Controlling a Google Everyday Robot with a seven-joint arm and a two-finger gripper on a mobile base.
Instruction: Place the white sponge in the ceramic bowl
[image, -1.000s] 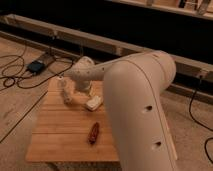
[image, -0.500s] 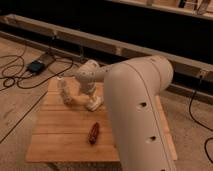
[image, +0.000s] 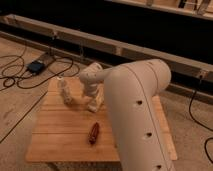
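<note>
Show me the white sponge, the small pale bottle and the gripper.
white sponge (image: 95, 107), camera view, its visible lower end.
small pale bottle (image: 65, 93), camera view, middle of its body.
gripper (image: 91, 98), camera view, its tip, just above the sponge.

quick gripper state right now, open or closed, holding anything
Gripper: open, down at the white sponge on the wooden table; no grip on it can be seen.

Wooden table (image: 57, 142): bottle (image: 65, 91), sponge (image: 95, 105), red-brown object (image: 94, 133)
</note>
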